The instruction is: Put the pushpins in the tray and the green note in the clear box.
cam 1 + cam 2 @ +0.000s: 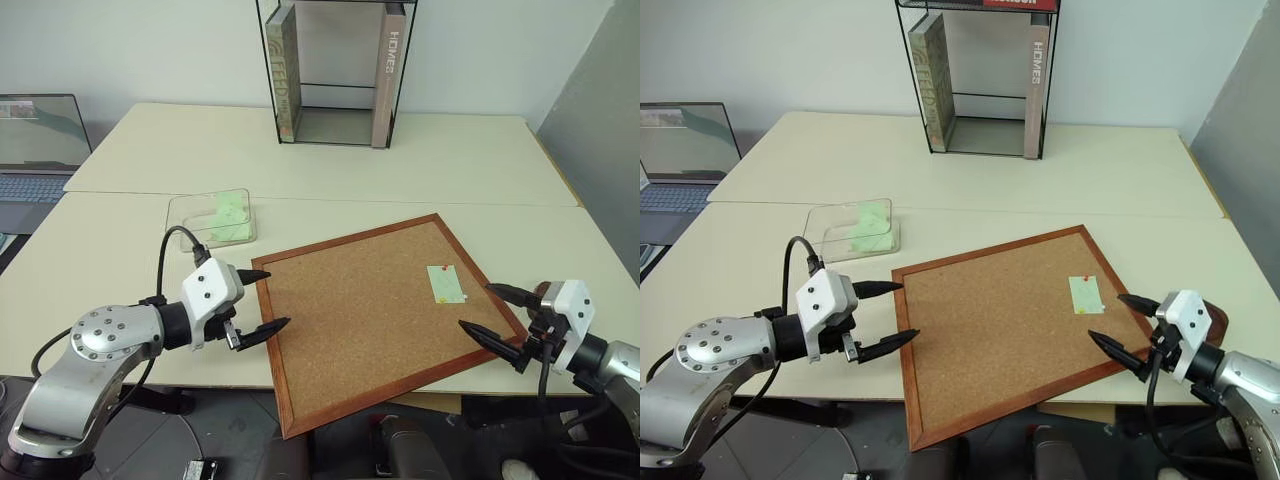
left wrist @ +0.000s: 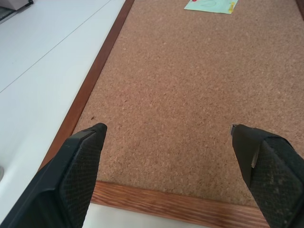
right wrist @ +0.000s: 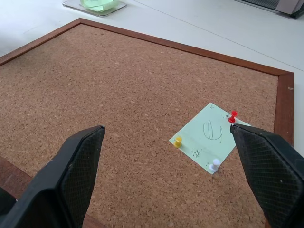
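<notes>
Pushpins (image 3: 231, 117) come first, judging by how the green note (image 3: 209, 137) is pinned at three corners to the corkboard (image 3: 133, 95): each pin wants pulling straight up off the cork, fingertips closing on the plastic head alone so the paper is not torn or dragged.

Head views: the right gripper (image 1: 497, 314) hangs at the board's near right edge with its jaws wide apart and nothing between them. The note lies just beyond and inward of those jaws, near but not touching. The tray (image 1: 1217, 322) is a dark brown shape behind the right gripper, mostly hidden. The left gripper (image 1: 262, 300) hovers at the board's left frame, jaws likewise spread and empty, with the note well apart on the far side of the cork. The clear box (image 1: 190, 212) sits on the table beyond the left gripper, already holding pale green paper.

Left wrist view: both fingers stand apart over bare cork, the note far ahead of the tips.

Right wrist view: the note lies ahead between the open fingers, nearer the one beside which the red pin stands; the yellow pin (image 3: 177, 141) and white pin (image 3: 214, 164) mark the other corners. A short advance and a narrowing of the jaws would seem enough for the red one.
</notes>
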Controlling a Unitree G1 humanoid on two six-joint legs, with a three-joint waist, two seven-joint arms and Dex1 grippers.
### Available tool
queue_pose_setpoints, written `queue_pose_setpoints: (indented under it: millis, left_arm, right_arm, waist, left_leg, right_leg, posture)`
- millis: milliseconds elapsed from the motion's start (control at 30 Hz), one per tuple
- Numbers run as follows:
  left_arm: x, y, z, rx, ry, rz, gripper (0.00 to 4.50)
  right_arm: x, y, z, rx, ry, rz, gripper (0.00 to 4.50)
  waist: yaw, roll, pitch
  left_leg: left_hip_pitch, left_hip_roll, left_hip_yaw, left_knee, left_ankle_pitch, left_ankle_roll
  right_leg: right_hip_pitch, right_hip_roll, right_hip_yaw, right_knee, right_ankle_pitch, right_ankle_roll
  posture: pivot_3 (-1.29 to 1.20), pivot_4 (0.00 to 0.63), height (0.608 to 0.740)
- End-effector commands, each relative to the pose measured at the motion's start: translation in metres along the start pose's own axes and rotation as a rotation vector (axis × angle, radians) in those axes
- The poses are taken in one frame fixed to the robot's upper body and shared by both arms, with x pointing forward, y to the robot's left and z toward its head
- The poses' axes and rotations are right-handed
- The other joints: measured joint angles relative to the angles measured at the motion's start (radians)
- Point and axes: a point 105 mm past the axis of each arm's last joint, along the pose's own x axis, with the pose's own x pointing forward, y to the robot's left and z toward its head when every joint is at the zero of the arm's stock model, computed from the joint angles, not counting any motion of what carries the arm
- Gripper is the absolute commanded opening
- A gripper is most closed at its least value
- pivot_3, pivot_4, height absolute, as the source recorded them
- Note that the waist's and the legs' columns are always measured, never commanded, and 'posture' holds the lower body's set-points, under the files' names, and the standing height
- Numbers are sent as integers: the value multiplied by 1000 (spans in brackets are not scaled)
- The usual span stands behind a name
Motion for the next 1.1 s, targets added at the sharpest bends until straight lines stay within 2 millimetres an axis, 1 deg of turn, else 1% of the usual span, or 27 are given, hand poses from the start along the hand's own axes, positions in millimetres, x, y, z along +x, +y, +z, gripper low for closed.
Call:
queue_pose_setpoints:
  millis: [33, 200, 300, 600, 833, 1033, 1100]
  left_arm:
    - [-1, -3, 12, 59, -55, 4, 4462]
    - [1, -3, 8, 70, -22, 10, 4462]
    - [3, -6, 11, 53, -53, 5, 4462]
    - [9, -8, 11, 3, -55, -9, 4462]
    - [10, -3, 15, 1, -68, -18, 4462]
    - [17, -13, 20, -33, -107, -92, 4462]
    - [26, -16, 21, -36, -124, -116, 4105]
  right_arm:
    - [1, 0, 6, -27, -15, 3, 4500]
    - [2, 3, 5, -22, -19, 8, 4500]
    - [3, 3, 5, -21, -20, 9, 4500]
    - [5, 3, 6, -24, -26, 13, 4500]
    - [5, 4, 7, -24, -29, 14, 4500]
    - [6, 5, 9, -23, -41, 10, 4500]
    - [6, 6, 11, -19, -51, 6, 4500]
  waist:
    - [0, 0, 0]
    - [1, 0, 0]
    - [1, 0, 0]
    - [1, 0, 0]
    - [1, 0, 0]
    - [1, 0, 0]
    - [1, 0, 0]
  left_leg:
    - [0, 0, 0, 0, 0, 0]
    - [-1, 0, 0, -1, 0, 0]
    - [-1, 0, 0, -1, 0, 0]
    - [0, 0, 0, -1, 0, 0]
    - [0, 0, 0, -1, 0, 0]
    - [0, 0, 0, -1, 0, 0]
    - [0, 0, 0, -1, 0, 0]
  right_leg:
    - [0, 0, 0, -1, 0, 0]
    - [1, 0, 0, -2, 0, 0]
    - [1, 0, 0, -3, 0, 0]
    - [2, 0, 0, -4, 0, 0]
    - [2, 0, 0, -4, 0, 0]
    - [2, 0, 0, -4, 0, 1]
    - [2, 0, 0, -4, 0, 1]
  posture:
    - [0, 150, 740]
    - [0, 150, 740]
    - [0, 150, 740]
    - [0, 150, 740]
    - [0, 150, 740]
    - [0, 150, 740]
    - [0, 150, 740]
